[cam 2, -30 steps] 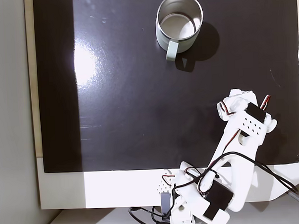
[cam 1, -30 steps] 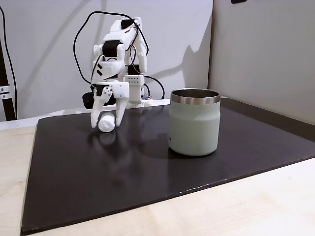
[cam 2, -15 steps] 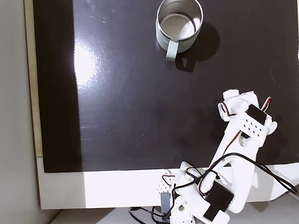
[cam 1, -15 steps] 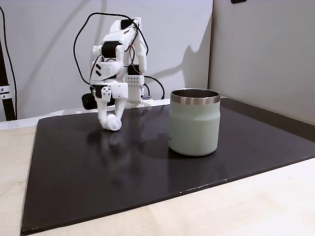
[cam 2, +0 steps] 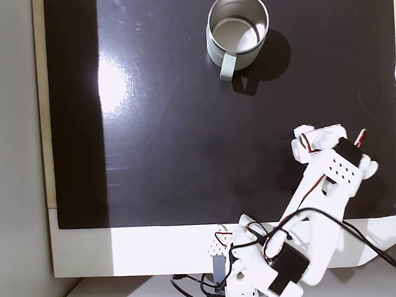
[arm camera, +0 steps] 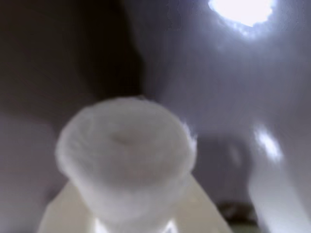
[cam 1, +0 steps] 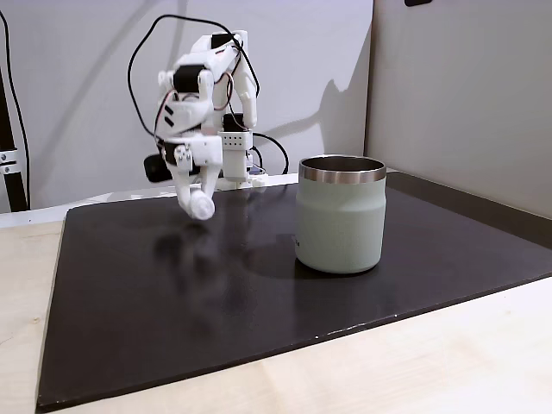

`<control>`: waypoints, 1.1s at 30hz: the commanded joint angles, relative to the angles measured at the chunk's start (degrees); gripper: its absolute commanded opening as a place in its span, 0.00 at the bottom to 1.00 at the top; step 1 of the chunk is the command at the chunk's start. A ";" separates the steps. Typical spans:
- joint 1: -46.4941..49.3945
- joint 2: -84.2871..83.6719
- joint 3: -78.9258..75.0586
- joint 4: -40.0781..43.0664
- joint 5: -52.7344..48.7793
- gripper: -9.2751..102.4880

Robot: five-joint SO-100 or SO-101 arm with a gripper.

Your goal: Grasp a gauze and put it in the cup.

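A big black mat covers the table. The green cup stands on it, with nothing inside. The white gripper pinches the little gauze and holds it up above the mat, well apart from the cup.

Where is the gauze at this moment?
The gauze is held in the gripper, raised above the dark mat, to the left of the cup in a fixed view.

Low side view, top-down view share mat; wrist close-up.
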 commanded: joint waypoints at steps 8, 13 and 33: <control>-0.26 7.12 -18.54 18.81 1.58 0.08; -2.02 7.82 -26.81 25.93 2.55 0.08; -16.70 -7.29 -67.85 34.54 8.17 0.08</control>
